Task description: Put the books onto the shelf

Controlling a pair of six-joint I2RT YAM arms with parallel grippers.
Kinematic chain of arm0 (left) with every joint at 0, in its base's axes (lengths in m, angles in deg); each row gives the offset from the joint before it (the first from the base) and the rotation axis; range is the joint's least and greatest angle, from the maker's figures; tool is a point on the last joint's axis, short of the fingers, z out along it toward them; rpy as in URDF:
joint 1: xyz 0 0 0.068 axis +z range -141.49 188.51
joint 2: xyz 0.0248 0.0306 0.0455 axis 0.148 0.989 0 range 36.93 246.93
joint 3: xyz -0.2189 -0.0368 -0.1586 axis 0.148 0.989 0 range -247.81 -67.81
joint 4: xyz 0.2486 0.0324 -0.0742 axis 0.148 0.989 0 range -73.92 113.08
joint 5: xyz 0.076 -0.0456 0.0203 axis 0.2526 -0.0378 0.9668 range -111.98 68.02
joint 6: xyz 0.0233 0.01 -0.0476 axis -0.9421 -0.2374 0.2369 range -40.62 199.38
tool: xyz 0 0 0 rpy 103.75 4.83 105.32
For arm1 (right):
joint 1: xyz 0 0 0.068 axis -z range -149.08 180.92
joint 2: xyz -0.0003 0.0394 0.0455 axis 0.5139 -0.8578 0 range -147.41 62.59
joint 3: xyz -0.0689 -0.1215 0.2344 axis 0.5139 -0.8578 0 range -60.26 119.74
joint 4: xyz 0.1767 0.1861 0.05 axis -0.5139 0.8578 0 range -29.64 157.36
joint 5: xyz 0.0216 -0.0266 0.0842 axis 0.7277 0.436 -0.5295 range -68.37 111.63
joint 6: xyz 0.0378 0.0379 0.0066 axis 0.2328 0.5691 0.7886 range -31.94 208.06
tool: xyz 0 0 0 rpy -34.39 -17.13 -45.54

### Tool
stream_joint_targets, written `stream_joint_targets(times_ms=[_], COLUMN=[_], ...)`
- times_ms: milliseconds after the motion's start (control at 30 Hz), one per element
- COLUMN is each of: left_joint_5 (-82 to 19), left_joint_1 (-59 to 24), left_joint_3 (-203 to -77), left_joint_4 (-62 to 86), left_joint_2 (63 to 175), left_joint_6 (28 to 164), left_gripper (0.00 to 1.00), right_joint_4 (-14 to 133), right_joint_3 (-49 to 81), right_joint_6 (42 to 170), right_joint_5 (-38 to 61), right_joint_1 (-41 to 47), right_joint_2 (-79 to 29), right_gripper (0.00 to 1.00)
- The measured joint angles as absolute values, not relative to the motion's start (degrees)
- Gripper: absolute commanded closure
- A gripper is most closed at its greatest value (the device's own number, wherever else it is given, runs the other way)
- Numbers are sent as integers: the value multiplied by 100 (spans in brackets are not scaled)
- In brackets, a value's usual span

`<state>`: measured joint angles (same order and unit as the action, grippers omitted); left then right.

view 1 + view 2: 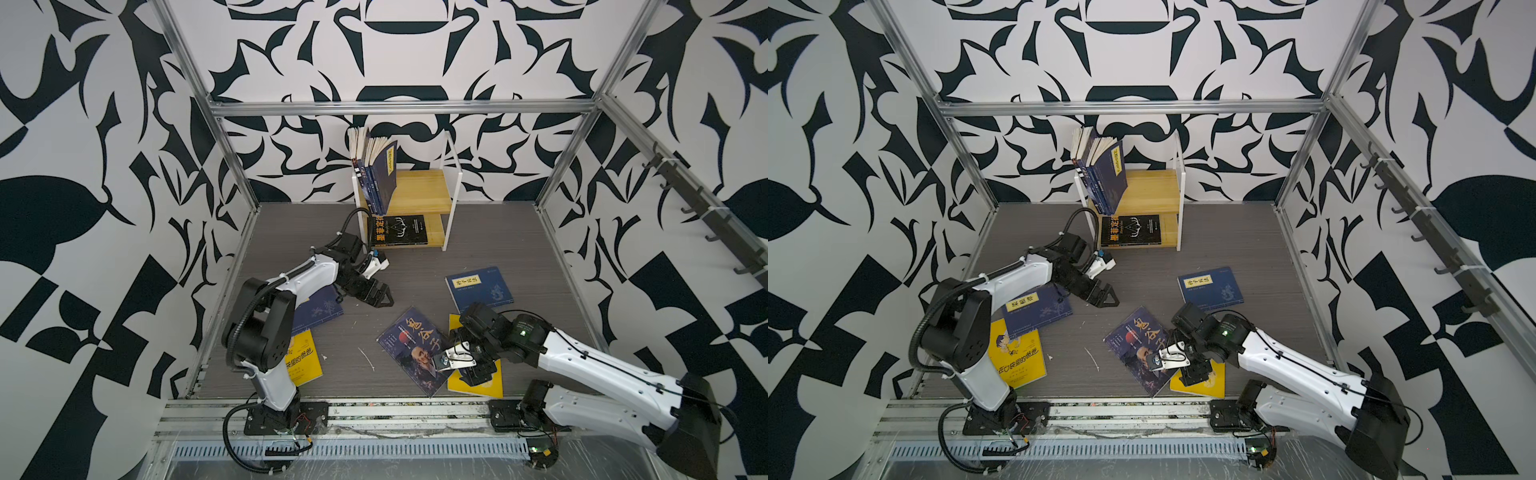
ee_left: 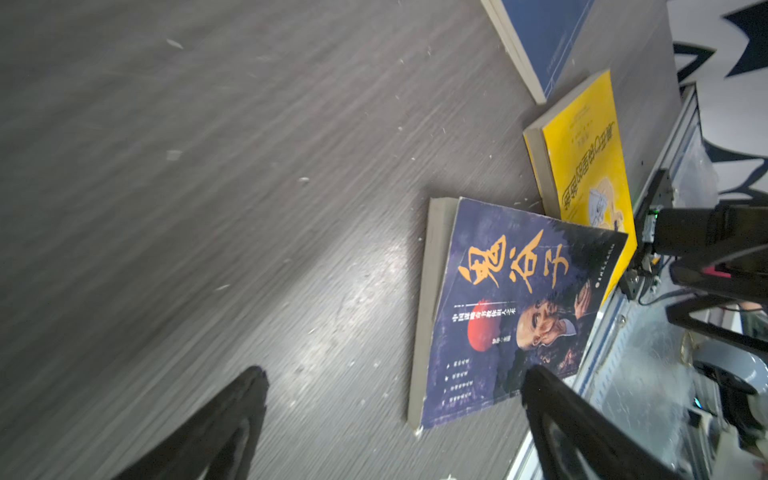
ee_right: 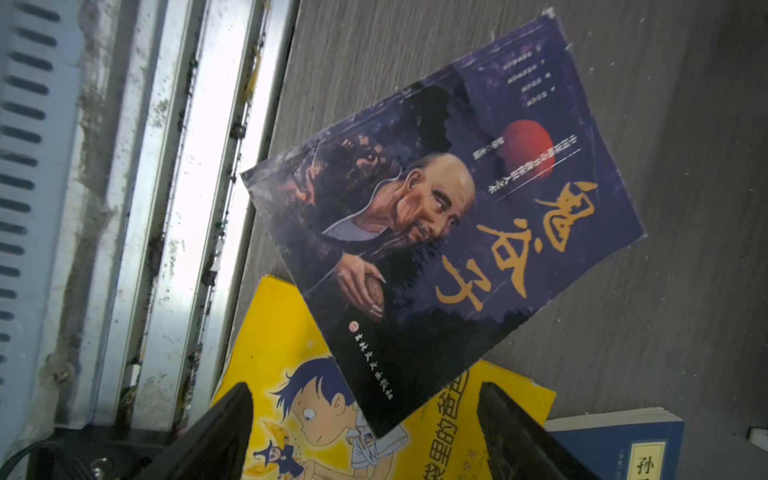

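Where a few navy paperbacks (image 1: 376, 174) stand leaning on its top board, page edges fanned, the shelf (image 1: 422, 189) sits against the back wall: two honey-coloured wooden boards in a thin white metal frame, with a glossy black book (image 1: 401, 230) lying flat on the lower board. Five more books lie on the table (image 1: 415, 266). Near the front edge the portrait book (image 3: 436, 208), dark purple with orange brush characters, a red disc and worn, whitened corners, rests over one corner of a yellow cartoon book (image 3: 291, 353). A navy book (image 1: 480, 286) with a pale title label lies near them, toward the back. At the left, a second navy book (image 1: 1038, 309) meets the corner of a second yellow book (image 1: 1017, 357), both partly under the left arm. The right gripper (image 3: 365, 388) hangs over the yellow cover with its jaws wide apart, gripping neither book. The left gripper (image 2: 395, 374) hovers above bare table, jaws spread even wider. The table is matte grey with fine wood-grain streaks, pale flecks and a scuffed shiny patch. Brushed aluminium rails (image 1: 399, 107) frame the cell, a slotted grille (image 1: 353, 449) runs along the front, and a rail of dark hooks (image 1: 698, 208) lines the right side. The walls (image 1: 104, 166) are white, printed with bold black leaf shapes.
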<state>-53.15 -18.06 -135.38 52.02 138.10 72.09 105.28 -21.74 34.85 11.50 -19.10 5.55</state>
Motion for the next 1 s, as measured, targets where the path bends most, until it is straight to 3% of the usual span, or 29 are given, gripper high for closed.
stream_joint_targets(times_ms=[300,467,600,733,1000], left_joint_5=[-5659,-5805,-5829,-5825,-5750], left_joint_1=[-2295,-2418,-2485,-2518,-2531], left_joint_3=[-14482,-14821,-14860,-14924,-15042], left_joint_4=[5467,5633,5744,5777,5757], left_joint_2=[14697,15154,15320,15471,15696], left_joint_6=[7279,7295,7343,7426,7633], left_gripper=[2,14,38,71,88], right_joint_4=[9518,8738,8126,7678,7234], right_joint_3=[-3107,-3450,-3605,-3737,-3898], right_joint_6=[3201,2849,2563,2377,2141], right_joint_5=[1932,2186,2350,2540,2787], right_joint_1=[-1977,-1990,-2021,-2028,-2100], right_joint_2=[640,699,708,699,743], right_gripper=[16,17,18,20,26])
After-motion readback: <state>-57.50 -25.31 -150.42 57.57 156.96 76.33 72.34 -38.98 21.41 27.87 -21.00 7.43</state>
